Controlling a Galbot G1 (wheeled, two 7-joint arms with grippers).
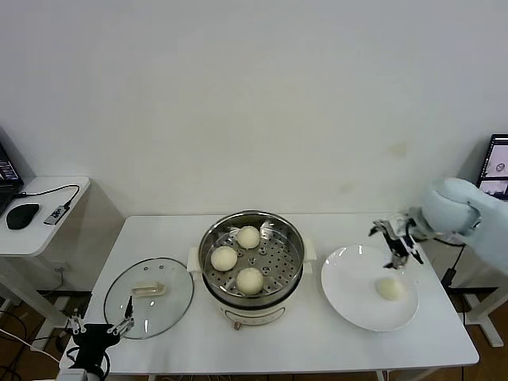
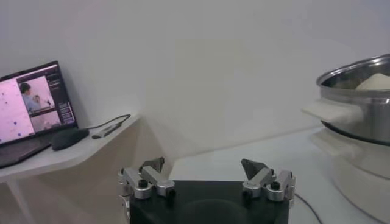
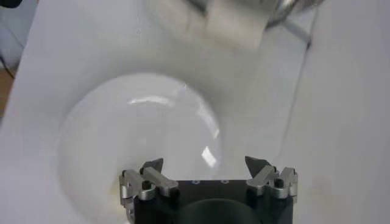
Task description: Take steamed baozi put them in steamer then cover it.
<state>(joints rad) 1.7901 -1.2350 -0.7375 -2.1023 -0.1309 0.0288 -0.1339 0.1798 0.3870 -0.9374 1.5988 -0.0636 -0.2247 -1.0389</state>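
Note:
Three cream-white baozi [image 1: 248, 236], [image 1: 224, 258], [image 1: 250, 280] lie on the perforated tray inside the shiny steamer [image 1: 295, 238] at the table's middle. A fourth baozi [image 1: 390, 288] lies on the white plate [image 1: 353, 298] to the right. My right gripper [image 1: 394, 244] is open and empty, above the plate's far edge, a little above and behind that baozi. The glass cover [image 1: 176, 305] with its cream handle [image 1: 148, 290] lies flat on the table left of the steamer. My left gripper [image 1: 99, 326] is open and empty, raised above the table's front left corner. The left wrist view shows the steamer's side [image 2: 359, 109].
A side table [image 1: 44, 234] at the far left holds a mouse [image 1: 22, 215], a cable and a laptop [image 2: 33, 112]. A screen [image 1: 496, 167] stands at the far right. The table's front edge runs just below the plate and cover.

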